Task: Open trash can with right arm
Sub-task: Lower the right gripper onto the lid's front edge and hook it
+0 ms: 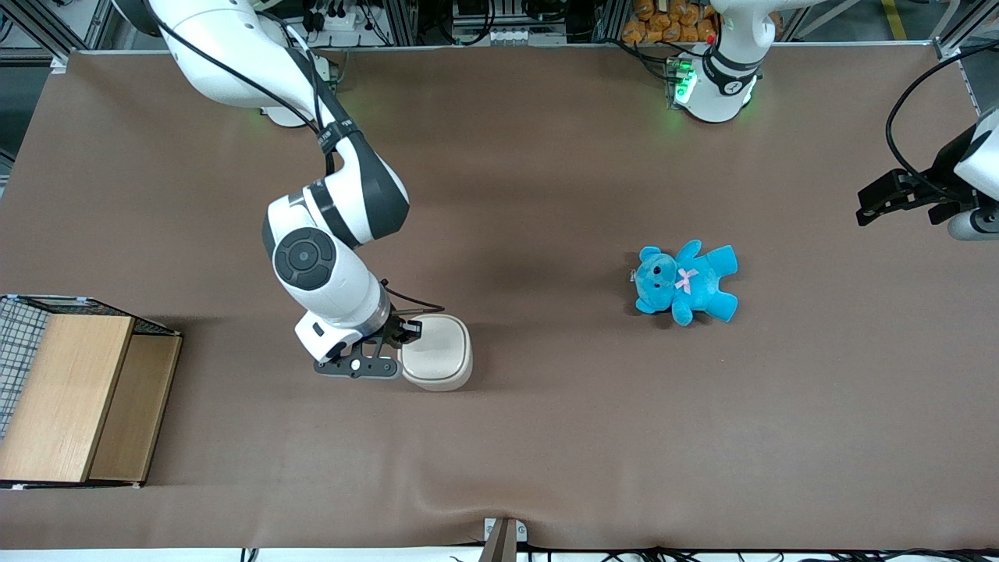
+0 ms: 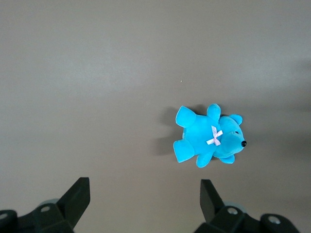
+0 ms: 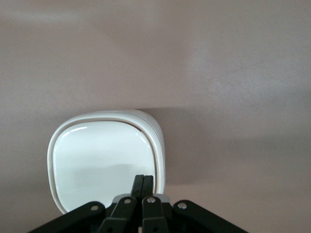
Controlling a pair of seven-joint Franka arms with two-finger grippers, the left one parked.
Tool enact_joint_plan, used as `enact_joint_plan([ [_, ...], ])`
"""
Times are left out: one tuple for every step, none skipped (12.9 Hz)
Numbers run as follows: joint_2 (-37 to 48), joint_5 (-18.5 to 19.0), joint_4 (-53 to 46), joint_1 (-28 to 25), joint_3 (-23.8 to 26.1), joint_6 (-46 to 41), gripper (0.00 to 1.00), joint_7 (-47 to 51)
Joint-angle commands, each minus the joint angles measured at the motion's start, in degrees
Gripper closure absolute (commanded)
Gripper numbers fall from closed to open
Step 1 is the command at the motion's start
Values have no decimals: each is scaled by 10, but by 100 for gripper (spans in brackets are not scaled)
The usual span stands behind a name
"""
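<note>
Trash can: the cream-white trash can (image 1: 437, 353) (image 3: 108, 158) stands on the brown bench (image 1: 546, 437), near the middle of the working arm's half, nearer the front camera than the arm's base.
Lid: it lies flat and closed on the can, its smooth top showing a faint glare in the right wrist view.
Right arm: the right arm (image 1: 332, 234) reaches down from the bench's farther edge, bent at the elbow, with its wrist just beside the can on the side toward the working arm's end.
End effector: the end effector (image 1: 398, 343) (image 3: 143, 187) sits low over the edge of the lid; the right wrist view shows its two fingers (image 3: 138, 184) pressed together, closed with nothing between them, their tips over the rim of the lid.
Contact: whether the tips actually touch the lid cannot be told.
Teddy bear: a blue teddy bear (image 1: 685, 282) (image 2: 209, 136) with a pink bow lies on its back, well apart from the can, toward the parked arm's end.
Wooden box: a wooden box (image 1: 74, 394) with wire mesh sits at the working arm's end of the bench.
</note>
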State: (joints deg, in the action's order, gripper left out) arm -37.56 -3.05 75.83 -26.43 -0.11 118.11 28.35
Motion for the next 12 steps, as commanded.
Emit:
enact_joint_plan([
  [-29,0,-37,0,-1,0,100,3],
  [-31,0,-39,0,-1,1,100,3],
  [-37,0,-44,0,-1,0,100,3],
  [-38,0,-45,0,-1,0,100,3],
  [-39,0,-45,0,-1,0,100,3],
  [-42,0,-44,-1,-1,1,100,3],
  [-43,0,-44,-1,-1,1,100,4],
  [-44,0,-44,-2,-1,0,100,6],
  [-44,0,-44,-5,-1,0,100,6],
  [-44,0,-42,-7,-1,0,100,7],
  [-45,0,-41,-8,-1,0,100,8],
  [-46,0,-40,-8,-1,0,100,9],
])
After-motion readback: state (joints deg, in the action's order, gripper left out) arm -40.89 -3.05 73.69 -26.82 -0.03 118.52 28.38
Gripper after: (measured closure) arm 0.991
